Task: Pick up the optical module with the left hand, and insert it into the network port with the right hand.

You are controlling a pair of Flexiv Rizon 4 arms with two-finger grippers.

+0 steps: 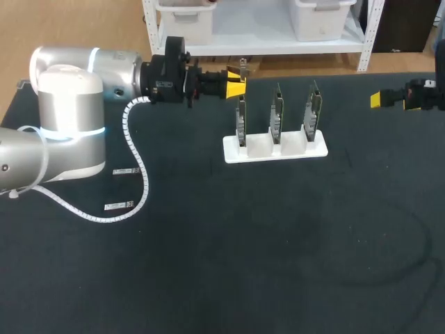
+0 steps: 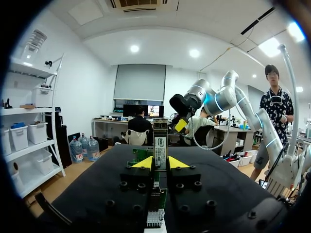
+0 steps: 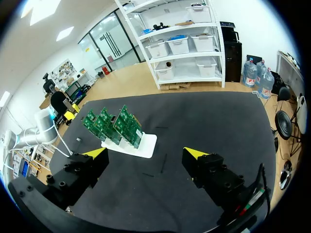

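The left gripper [image 1: 238, 82] is clenched on the module [image 2: 160, 144], which sticks up from between its fingers. The right gripper [image 3: 146, 154] hangs released, well apart from it. If the right fingers pinch the thin module off-centre during the handover, it could tilt or drop. The ports on the boards [image 1: 277, 115] are too small to make out.

Just beside the left pincer [image 1: 238, 82], three upright circuit boards [image 1: 277, 115] in a white stand [image 1: 274, 149] bar the way; ahead of the right pincer [image 3: 146, 153], open surface [image 1: 278, 264] reaches that stand.
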